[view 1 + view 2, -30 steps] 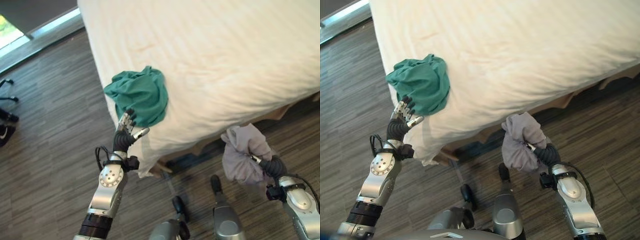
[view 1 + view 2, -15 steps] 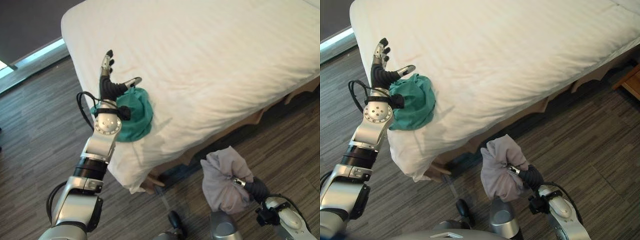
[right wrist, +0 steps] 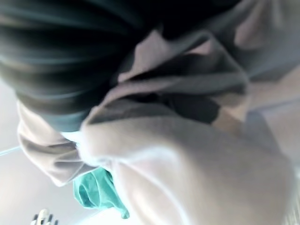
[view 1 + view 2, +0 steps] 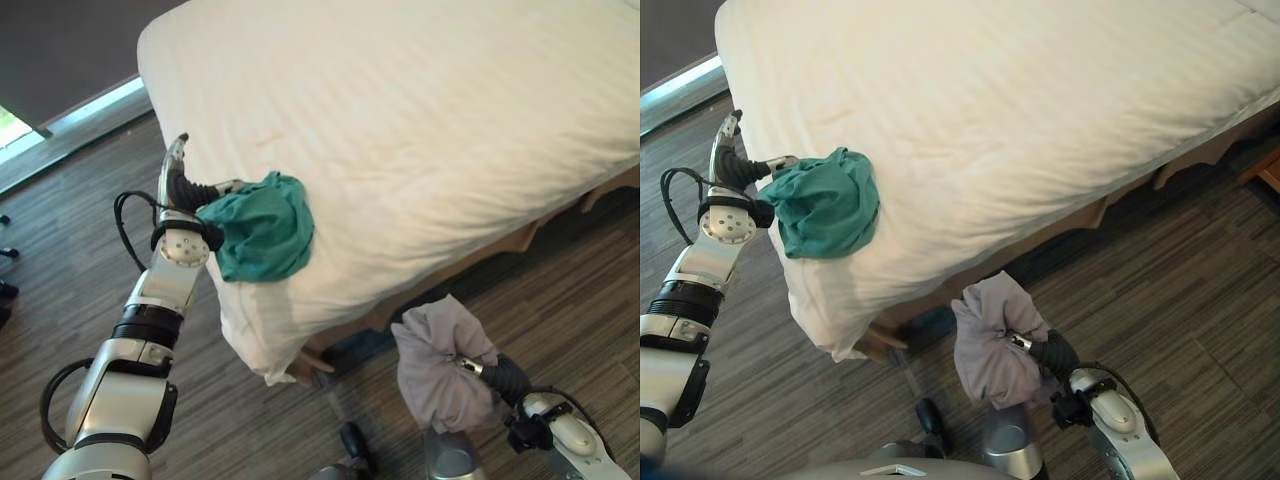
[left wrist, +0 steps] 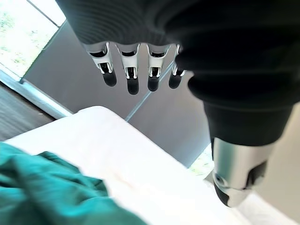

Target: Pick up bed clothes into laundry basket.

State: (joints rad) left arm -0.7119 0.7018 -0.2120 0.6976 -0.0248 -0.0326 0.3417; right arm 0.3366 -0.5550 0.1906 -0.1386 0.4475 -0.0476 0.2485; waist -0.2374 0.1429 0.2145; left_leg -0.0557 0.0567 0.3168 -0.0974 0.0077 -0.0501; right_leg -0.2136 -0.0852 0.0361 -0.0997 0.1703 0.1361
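Clothes are split between two spots: a green garment [image 4: 262, 226] sits bunched near the corner of the bed [image 4: 430, 110], and a pale lilac one [image 4: 440, 360] hangs from the right hand, over the wood floor [image 4: 1200, 290]. Half a second ago the left hand [image 4: 178, 178] was raised above the green garment; now it has moved to its left side, fingers straight and thumb just at the cloth, nothing gripped yet. To my eye it's lining up a scoop or grab. Over on the right, the right hand [image 4: 1048, 352] stays clenched around the lilac bundle, nearer the robot than before. No laundry basket is visible.
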